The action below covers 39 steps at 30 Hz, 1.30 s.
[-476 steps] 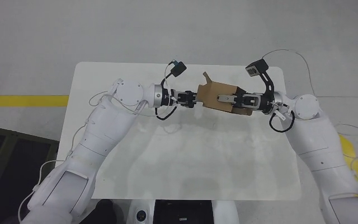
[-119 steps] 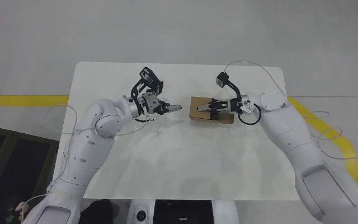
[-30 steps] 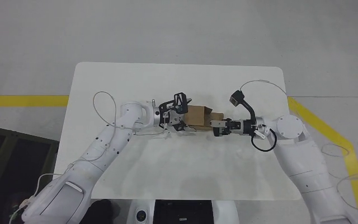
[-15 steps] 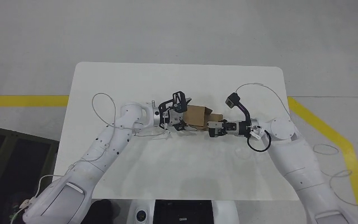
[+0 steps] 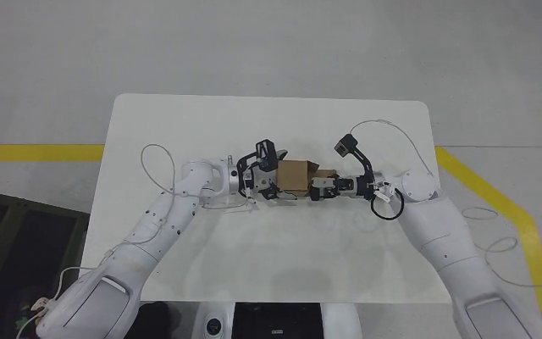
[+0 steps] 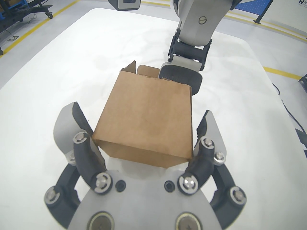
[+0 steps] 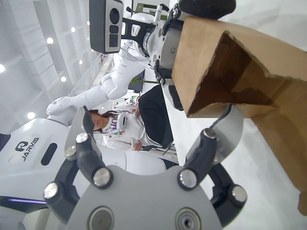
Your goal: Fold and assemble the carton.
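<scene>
The brown carton lies on its side at the middle of the white table. My left gripper is open around its closed end, one finger on each side of the carton. The carton's other end is open, with a loose flap hanging off it. My right gripper stands open at that end. One of its pads rests against the open rim, and the other finger is clear of the cardboard.
A thin white cable loops over the table beside my left arm. Another cable arcs above my right wrist. Bare tabletop lies in front of and behind the carton.
My right gripper has come down and opened at the carton's open end. The left gripper has stayed open and the carton has shifted left and toward me.
</scene>
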Each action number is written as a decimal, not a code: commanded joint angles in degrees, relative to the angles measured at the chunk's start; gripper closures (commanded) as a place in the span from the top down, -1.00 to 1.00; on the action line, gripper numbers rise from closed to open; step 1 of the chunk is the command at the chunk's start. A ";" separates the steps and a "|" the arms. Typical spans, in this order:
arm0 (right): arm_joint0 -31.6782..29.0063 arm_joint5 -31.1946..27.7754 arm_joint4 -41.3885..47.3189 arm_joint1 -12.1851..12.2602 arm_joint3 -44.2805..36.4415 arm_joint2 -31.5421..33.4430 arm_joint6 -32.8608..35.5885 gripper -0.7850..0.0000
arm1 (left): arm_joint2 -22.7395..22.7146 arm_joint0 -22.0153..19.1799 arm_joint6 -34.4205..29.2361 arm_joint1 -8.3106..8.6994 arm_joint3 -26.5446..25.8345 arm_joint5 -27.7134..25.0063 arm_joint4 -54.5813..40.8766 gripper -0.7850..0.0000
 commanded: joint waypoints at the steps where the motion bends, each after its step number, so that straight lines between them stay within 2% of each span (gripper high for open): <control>1: 1.35 0.31 0.08 -0.52 1.53 -1.24 0.32 1.00 | 0.18 -0.25 0.59 -0.13 0.60 0.00 0.24 1.00; 11: 5.83 0.57 -0.62 -1.74 5.15 -5.15 0.59 1.00 | 1.21 -2.00 2.37 -0.88 3.10 -0.46 1.42 1.00; 18: 5.09 1.18 -0.59 0.21 4.17 -2.43 1.19 1.00 | 1.33 -2.81 2.78 -1.19 4.66 -0.69 1.63 1.00; 25: 4.14 -1.25 0.05 2.05 5.32 2.19 -1.24 1.00 | 1.19 -3.21 2.79 -1.37 5.50 -1.00 1.44 1.00; 39: 12.78 -2.02 -3.06 -0.48 13.05 -3.48 -2.00 1.00 | 0.52 -2.86 3.14 -1.35 5.60 -1.22 1.56 1.00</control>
